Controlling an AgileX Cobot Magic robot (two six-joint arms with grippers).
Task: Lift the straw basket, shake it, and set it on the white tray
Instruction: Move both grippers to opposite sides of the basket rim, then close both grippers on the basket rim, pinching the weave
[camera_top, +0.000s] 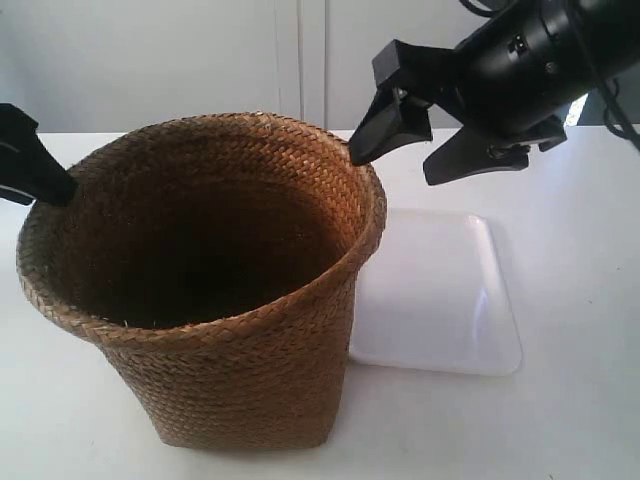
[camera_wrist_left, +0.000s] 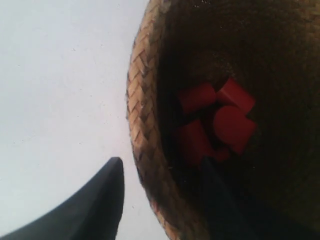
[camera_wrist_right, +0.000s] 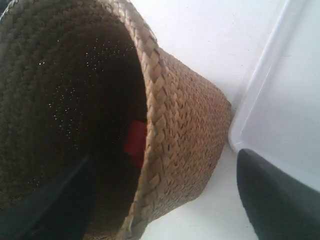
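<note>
The straw basket (camera_top: 230, 380) stands upright on the white table, just left of the white tray (camera_top: 440, 290), its flared rim overhanging the tray's edge. Several red blocks (camera_wrist_left: 215, 122) lie on its dark bottom. My left gripper (camera_wrist_left: 160, 200) is open and straddles the basket's rim (camera_wrist_left: 142, 110): one finger (camera_wrist_left: 100, 200) hangs outside, clear of the weave, the other is inside. My right gripper (camera_wrist_right: 165, 210) is wide open across the opposite rim (camera_wrist_right: 185, 125), with one finger in the basket and one finger (camera_wrist_right: 275, 200) over the tray (camera_wrist_right: 285, 100). In the exterior view, the left gripper (camera_top: 40, 170) and the right gripper (camera_top: 392, 170) are both at rim height.
White tabletop (camera_top: 580, 200) surrounds the basket and tray. A pale wall (camera_top: 200, 50) stands behind the table. One red block (camera_wrist_right: 135, 142) shows inside the basket in the right wrist view.
</note>
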